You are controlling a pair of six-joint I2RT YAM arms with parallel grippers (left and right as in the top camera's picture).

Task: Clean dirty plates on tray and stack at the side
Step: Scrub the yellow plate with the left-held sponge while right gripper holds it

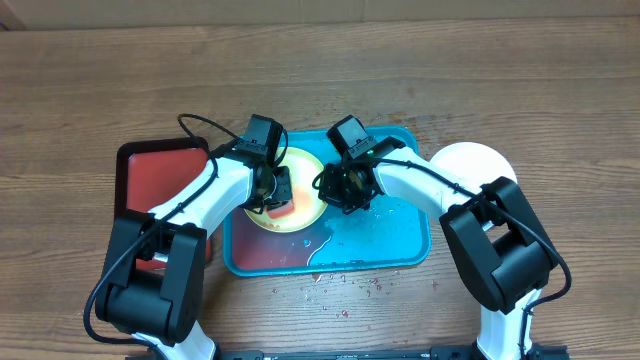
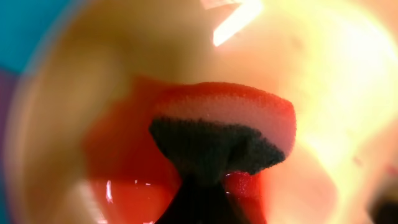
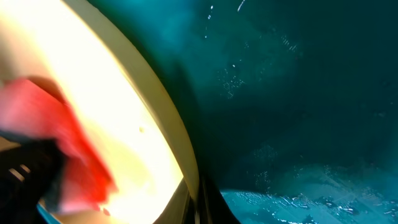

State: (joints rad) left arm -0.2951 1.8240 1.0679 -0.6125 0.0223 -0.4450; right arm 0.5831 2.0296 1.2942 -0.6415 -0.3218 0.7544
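Red sponge (image 2: 230, 118) clamped in left gripper (image 1: 279, 192) | right gripper (image 1: 331, 186) apparently pinching plate (image 1: 303, 168) rim

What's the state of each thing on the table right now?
yellow-rimmed plate: on the tray, smeared red.
sponge: pinched in left tool, pressed on plate.
left tool: shut on sponge.
right tool: at plate's rim, grip unclear.
teal tray: wet, reddish puddle near front.
side plate: off tray, looks clean.
table: no red spatter.
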